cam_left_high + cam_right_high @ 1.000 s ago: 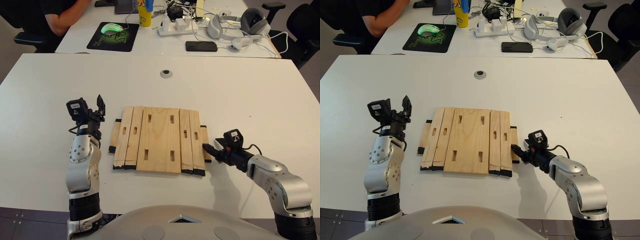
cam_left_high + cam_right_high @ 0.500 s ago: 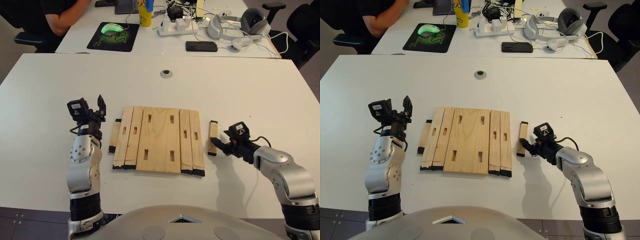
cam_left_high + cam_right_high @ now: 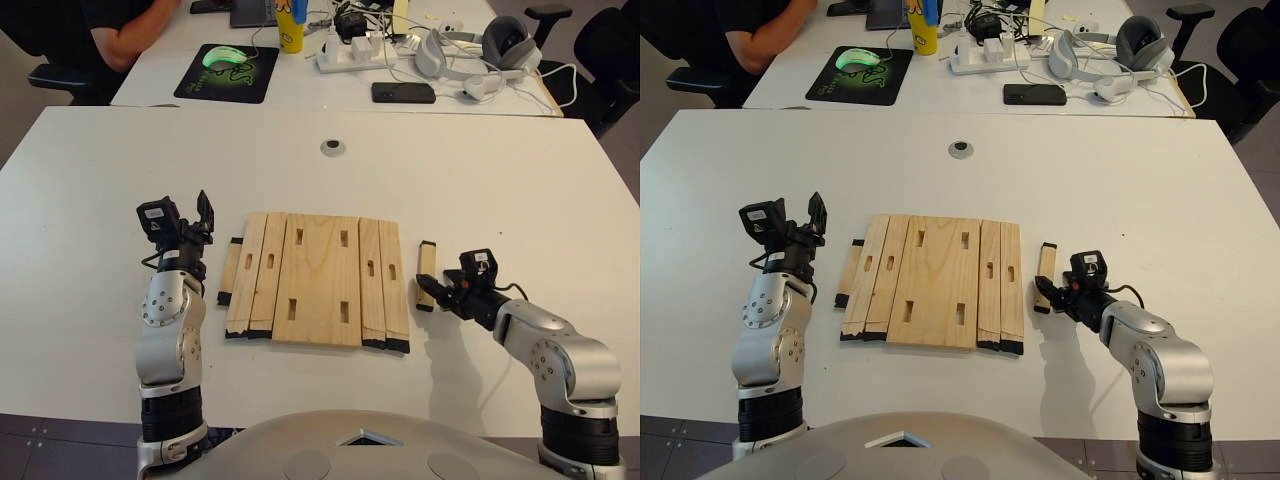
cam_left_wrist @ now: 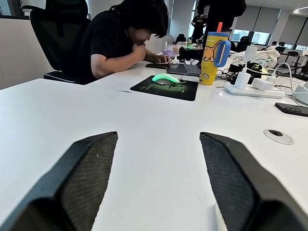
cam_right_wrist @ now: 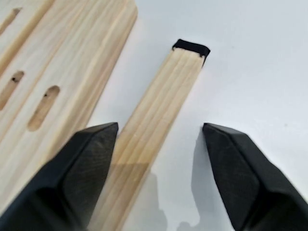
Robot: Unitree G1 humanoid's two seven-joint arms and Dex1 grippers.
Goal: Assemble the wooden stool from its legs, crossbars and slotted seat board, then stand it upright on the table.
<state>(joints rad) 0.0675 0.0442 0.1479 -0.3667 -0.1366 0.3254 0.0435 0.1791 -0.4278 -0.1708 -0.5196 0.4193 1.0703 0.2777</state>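
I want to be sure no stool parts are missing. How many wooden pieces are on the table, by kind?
Wide board: 1
Narrow slotted planks: 4
Short bars: 2
Total: 7

Office by every sign: white tables [image 3: 500, 180], black swivel chair [image 4: 57, 33], green-lit computer mouse [image 3: 224, 57] on black mat [image 3: 200, 88], white power strip [image 3: 355, 52], grey headphones [image 3: 505, 40].

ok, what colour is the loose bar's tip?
Black tip on a pale wood bar; clearest in right wrist view.
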